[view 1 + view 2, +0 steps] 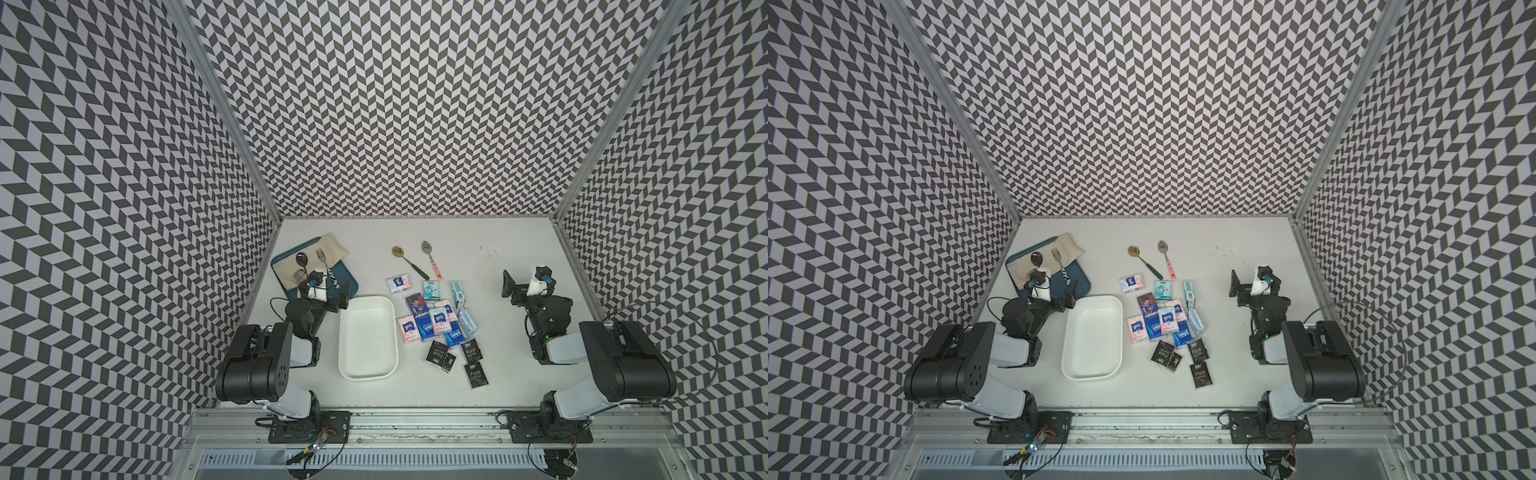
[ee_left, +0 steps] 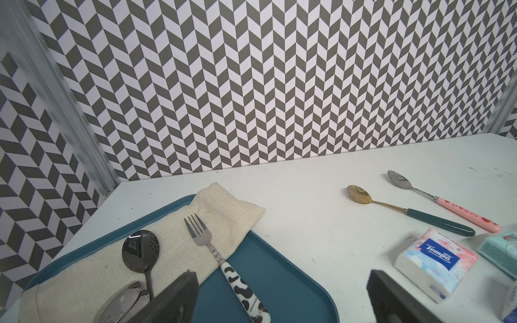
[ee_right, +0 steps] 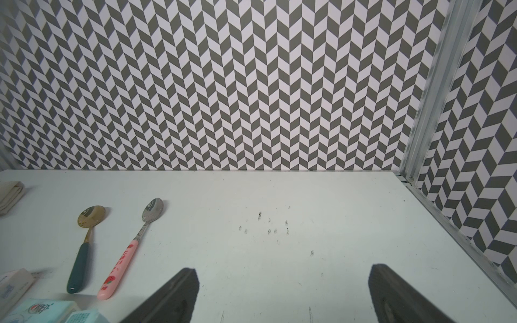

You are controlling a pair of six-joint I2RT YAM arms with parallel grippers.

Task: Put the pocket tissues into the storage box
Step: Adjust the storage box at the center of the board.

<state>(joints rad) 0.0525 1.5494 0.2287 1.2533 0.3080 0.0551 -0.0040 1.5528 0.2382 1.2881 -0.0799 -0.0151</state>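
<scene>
Hands | left hand (image 2: 282, 279) spread apart, empty, over tray (image 1: 351, 286) edge | right hand (image 3: 282, 271) spread apart, empty, over bare table (image 3: 279, 195) | tissues (image 1: 436, 322) heaped on table between both hands | box (image 1: 365, 345) empty, just beside left hand, between it and tissues

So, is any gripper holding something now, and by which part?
Nothing is held. The left gripper and the right gripper both stand open and empty.
</scene>
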